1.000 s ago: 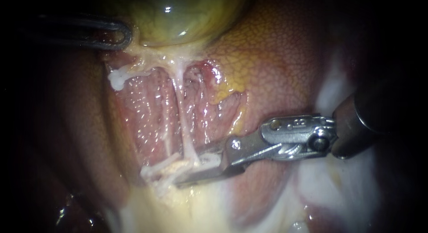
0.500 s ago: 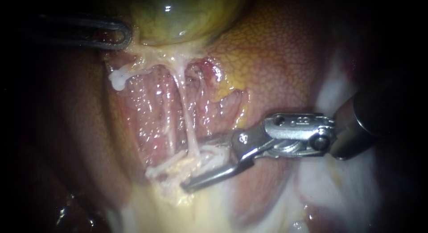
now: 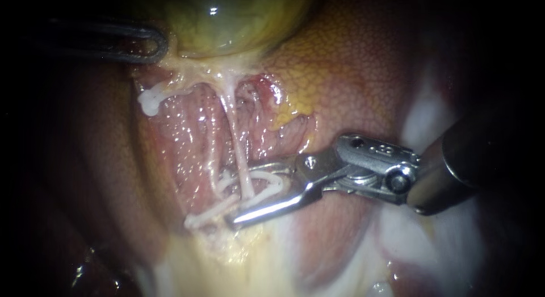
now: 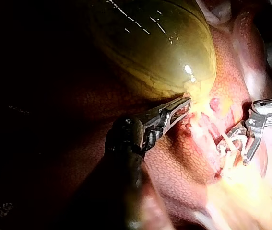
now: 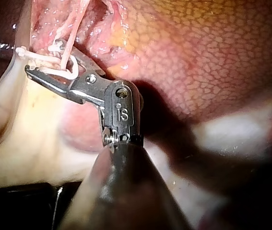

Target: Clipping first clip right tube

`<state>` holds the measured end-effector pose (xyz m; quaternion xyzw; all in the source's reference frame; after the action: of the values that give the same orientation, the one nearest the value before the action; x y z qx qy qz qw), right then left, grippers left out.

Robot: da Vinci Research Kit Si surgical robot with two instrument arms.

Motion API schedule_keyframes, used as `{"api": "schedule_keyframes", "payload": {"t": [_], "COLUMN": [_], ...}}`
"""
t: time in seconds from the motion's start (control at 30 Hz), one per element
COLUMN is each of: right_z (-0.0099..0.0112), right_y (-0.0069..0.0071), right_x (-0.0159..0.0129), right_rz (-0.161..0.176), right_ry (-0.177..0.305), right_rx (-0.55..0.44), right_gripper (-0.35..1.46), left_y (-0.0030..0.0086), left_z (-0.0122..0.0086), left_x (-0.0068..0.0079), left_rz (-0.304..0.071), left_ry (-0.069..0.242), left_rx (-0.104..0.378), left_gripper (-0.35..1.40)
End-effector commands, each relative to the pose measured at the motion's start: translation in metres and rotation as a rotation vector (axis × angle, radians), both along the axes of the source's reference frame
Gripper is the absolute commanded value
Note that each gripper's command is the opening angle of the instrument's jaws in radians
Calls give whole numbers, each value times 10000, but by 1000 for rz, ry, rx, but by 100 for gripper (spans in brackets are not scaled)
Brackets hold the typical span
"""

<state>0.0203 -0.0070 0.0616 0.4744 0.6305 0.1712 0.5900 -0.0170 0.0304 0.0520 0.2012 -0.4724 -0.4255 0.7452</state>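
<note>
We found the right instrument (image 3: 241, 195) entering from the right of the endoscope view, its shaft crossing pale tissue (image 3: 431, 234). Its pincer stood wide. An open white clip (image 3: 273, 180) sat within the pincer, one arm of the clip lying along each jaw. The right tube (image 3: 235, 132), a thin pale strand, ran down from the gallbladder (image 3: 227, 19) and passed through the open mouth of the clip, between the two jaws. The right wrist view confirmed this: the strand lay inside the white loop of the clip, ahead of the pincer's hinge. A second, fainter strand, the left tube (image 3: 211, 143), lay just beside the first and reached the clip's outer end; we could not tell whether it lay inside the clip.

The left instrument (image 3: 154, 47) came in from the left, close against the gallbladder's lower edge. In the left wrist view its pincer was drawn narrow and held the pale tissue at the gallbladder's base. The liver (image 3: 352, 75) lay mottled and orange-red beside the raw bed between the two instruments.
</note>
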Motion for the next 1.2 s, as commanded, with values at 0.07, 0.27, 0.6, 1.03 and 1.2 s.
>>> {"api": "schedule_keyframes", "payload": {"t": [0.07,0.27,0.6,1.03,1.2], "right_z": [-3,-18,-34,-35,-32], "right_y": [-1,-15,-9,2,4], "right_x": [0,-2,2,3,2], "right_rz": [-12,-60,-56,-39,-43], "right_ry": [30,77,64,8,-15], "right_rx": [28,67,88,149,177], "right_gripper": [49,45,30,-35,-35], "left_y": [0,0,2,2,2], "left_z": [0,0,4,4,5], "left_x": [0,0,3,3,3], "left_rz": [0,0,-3,-3,-3], "left_ry": [0,-1,3,3,3], "left_rx": [0,0,-2,-3,-3], "left_gripper": [-35,-35,-35,-35,-35]}}
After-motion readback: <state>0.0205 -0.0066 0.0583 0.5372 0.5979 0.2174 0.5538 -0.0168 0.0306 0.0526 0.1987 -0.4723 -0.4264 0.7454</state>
